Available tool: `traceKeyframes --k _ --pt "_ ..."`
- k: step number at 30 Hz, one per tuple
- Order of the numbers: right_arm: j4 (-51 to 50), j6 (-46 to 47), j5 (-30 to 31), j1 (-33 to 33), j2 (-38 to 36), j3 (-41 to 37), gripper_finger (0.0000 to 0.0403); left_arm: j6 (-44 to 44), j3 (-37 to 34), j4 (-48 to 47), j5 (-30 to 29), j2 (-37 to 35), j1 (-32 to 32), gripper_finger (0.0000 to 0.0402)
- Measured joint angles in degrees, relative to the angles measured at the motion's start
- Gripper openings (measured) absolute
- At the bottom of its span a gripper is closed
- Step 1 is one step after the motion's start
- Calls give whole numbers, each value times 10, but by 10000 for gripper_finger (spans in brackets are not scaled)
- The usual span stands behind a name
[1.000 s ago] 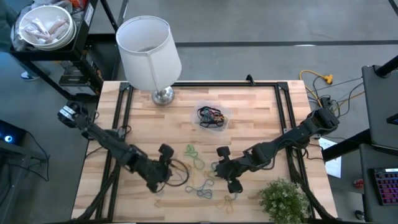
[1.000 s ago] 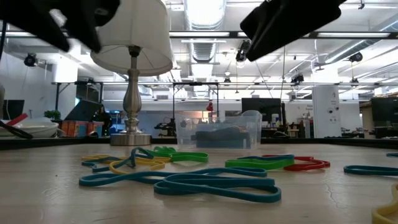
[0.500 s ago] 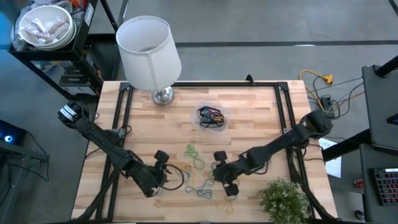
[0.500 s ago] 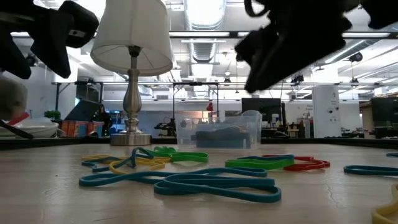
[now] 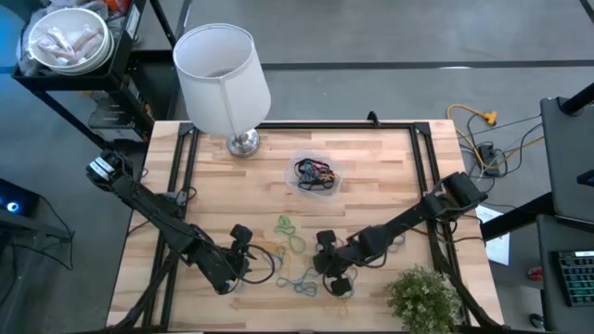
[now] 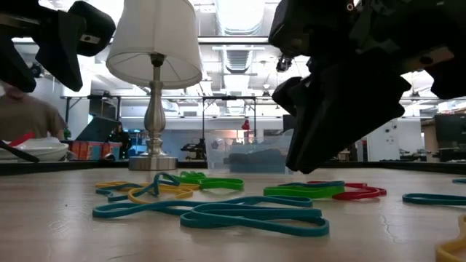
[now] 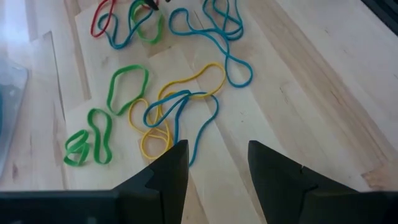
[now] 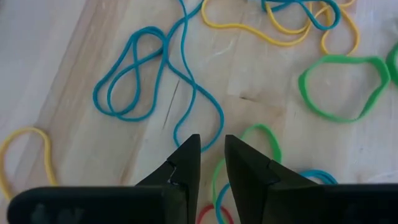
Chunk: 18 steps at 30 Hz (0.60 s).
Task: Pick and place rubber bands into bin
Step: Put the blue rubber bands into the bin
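Note:
The clear bin stands at the table's middle with several rubber bands inside; in the low view the bin's right edge is hidden behind my right arm. Loose rubber bands in blue, green, yellow and red lie flat on the wood toward the near edge. My right gripper hovers low over them, its fingers narrowly open above the end of a blue band. My left gripper is open, left of the pile, facing a blue and yellow tangle.
A white lamp stands at the far left of the table. A small green plant sits at the near right corner. Beyond the table are a white bowl on a shelf, a yellow cable, and a person.
My right gripper has come down over the loose bands; it now fills much more of the low view. My left gripper sank a little early on and then kept still. The bands have not moved.

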Motion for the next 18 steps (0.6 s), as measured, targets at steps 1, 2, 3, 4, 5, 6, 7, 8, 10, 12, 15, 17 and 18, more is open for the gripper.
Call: traceKeyframes --k 1,2,3,4,5,6,7,8,10,12,15,17,18 --pt "0 5 0 0 1 0 68 0 -1 -1 0 0 0 151" --pt "1 10 0 0 2 0 68 0 -1 0 0 0 0 151" --pt "1 15 0 0 4 0 68 0 -2 0 0 0 0 151" --pt "2 19 0 0 9 0 68 0 -2 0 0 0 0 151" --pt "3 21 0 0 12 0 68 0 -3 0 0 0 0 151" --pt "1 22 0 0 17 0 68 0 -3 1 0 0 0 151" --pt "1 22 0 0 23 1 68 0 -3 1 0 0 0 151" --pt "0 22 0 0 27 2 68 0 -3 2 0 0 0 151" --pt "1 22 0 -1 33 4 68 0 -3 1 0 0 0 151" --pt "0 22 0 -1 37 5 68 0 -3 3 0 0 0 151" --pt "-2 22 1 -1 35 5 68 0 -4 3 0 0 0 151" --pt "-5 22 0 -1 31 5 68 0 -4 4 0 0 0 151" --pt "-9 24 0 -1 28 4 68 0 -4 4 0 0 0 151"
